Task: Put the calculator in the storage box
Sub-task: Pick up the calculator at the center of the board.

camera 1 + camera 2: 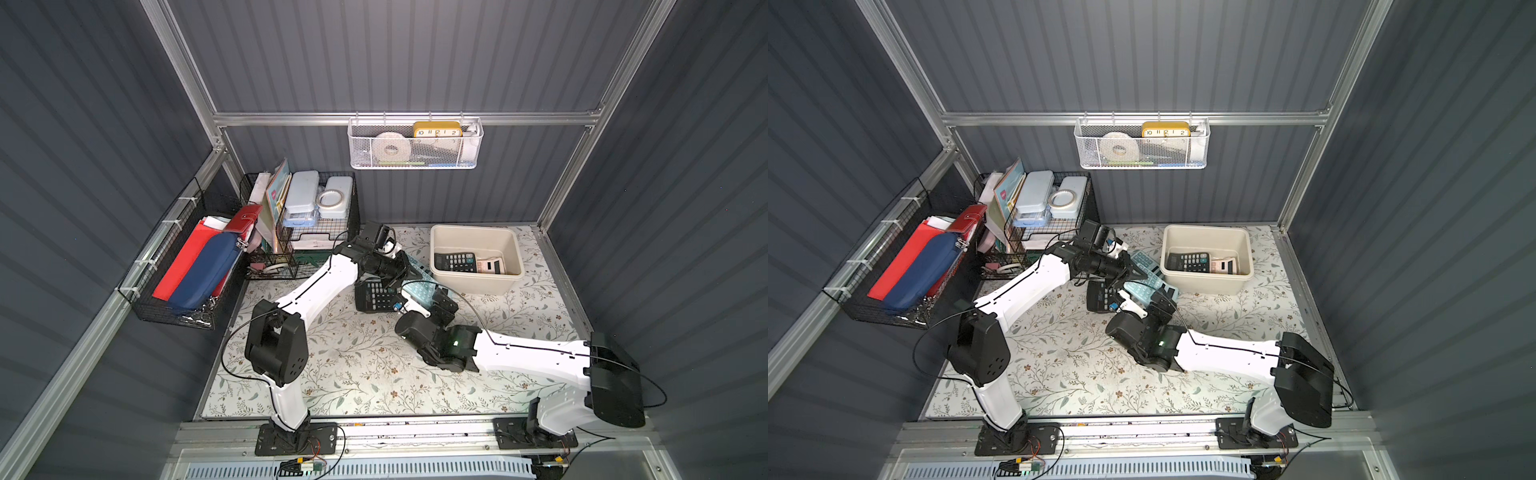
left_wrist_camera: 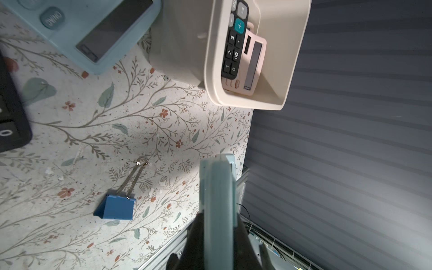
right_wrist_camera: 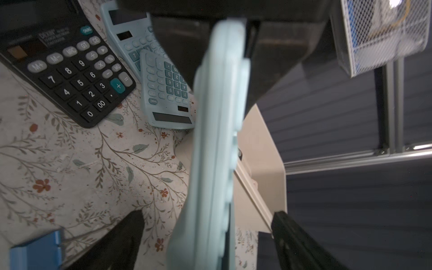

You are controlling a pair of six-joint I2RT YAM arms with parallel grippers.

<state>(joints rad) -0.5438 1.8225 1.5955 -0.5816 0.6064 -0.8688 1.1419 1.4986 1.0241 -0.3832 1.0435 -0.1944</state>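
Note:
A light blue calculator (image 2: 218, 205) hangs edge-on above the mat, just left of the cream storage box (image 1: 478, 286). My left gripper (image 2: 218, 233) is shut on one end of it. My right gripper (image 3: 208, 233) is open, its black fingers (image 3: 121, 238) standing apart on either side of the same calculator (image 3: 217, 140) without touching it. In both top views the two grippers meet over this calculator (image 1: 422, 289) (image 1: 1148, 291). The storage box (image 2: 210, 77) holds a black calculator (image 2: 233, 46) and a pink one (image 2: 253, 63).
On the floral mat lie a black calculator (image 3: 67, 67), two more light blue calculators (image 3: 168, 93) (image 3: 131, 30) and a blue binder clip (image 2: 119, 205). Black wire baskets (image 1: 299, 224) crowd the back left. A white mesh basket (image 1: 415, 143) hangs on the back wall.

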